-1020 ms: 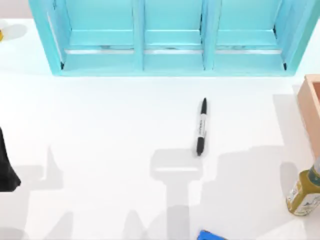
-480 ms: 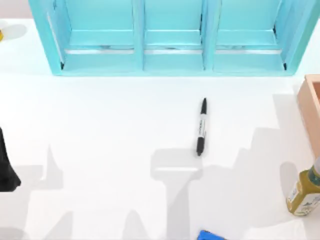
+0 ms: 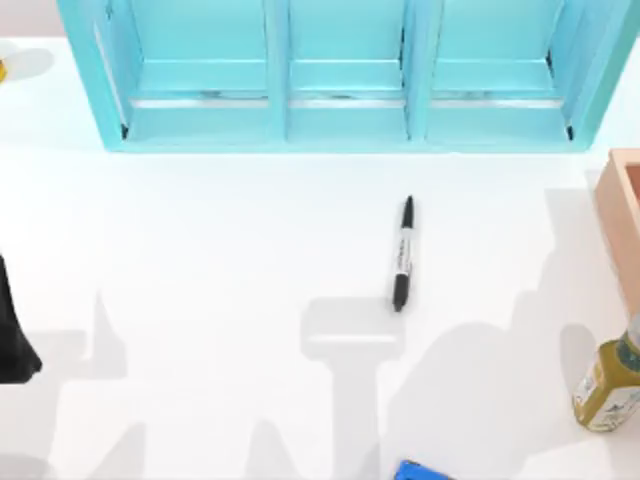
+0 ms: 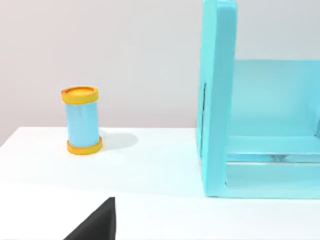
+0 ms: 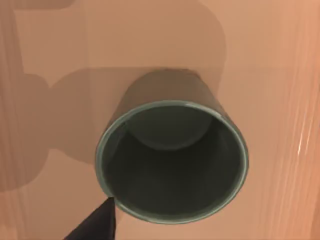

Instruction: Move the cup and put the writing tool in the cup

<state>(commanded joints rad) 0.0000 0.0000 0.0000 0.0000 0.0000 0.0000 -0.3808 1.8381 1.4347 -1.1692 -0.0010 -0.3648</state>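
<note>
The writing tool (image 3: 402, 254), a slim black marker with a pale label band, lies flat near the table's middle, cap end toward the front. The cup (image 5: 172, 160), dark olive-grey, lies on its side on a salmon-coloured surface with its mouth toward the camera, its inside empty. Of my right gripper, one dark fingertip (image 5: 97, 222) shows just outside the cup's rim. My left arm (image 3: 12, 335) sits parked at the table's left edge, and a dark fingertip (image 4: 97, 222) of it shows in the left wrist view.
A teal shelf unit (image 3: 340, 80) spans the back of the table. A wooden box (image 3: 622, 215) stands at the right edge, with a yellow-green bottle (image 3: 608, 385) in front of it. A small blue object (image 3: 420, 471) lies at the front edge. A blue-and-yellow canister (image 4: 82, 121) stands left of the shelf.
The arm shadow on the right half of the table has shifted and changed shape. The marker, the bottle and the left arm have stayed put.
</note>
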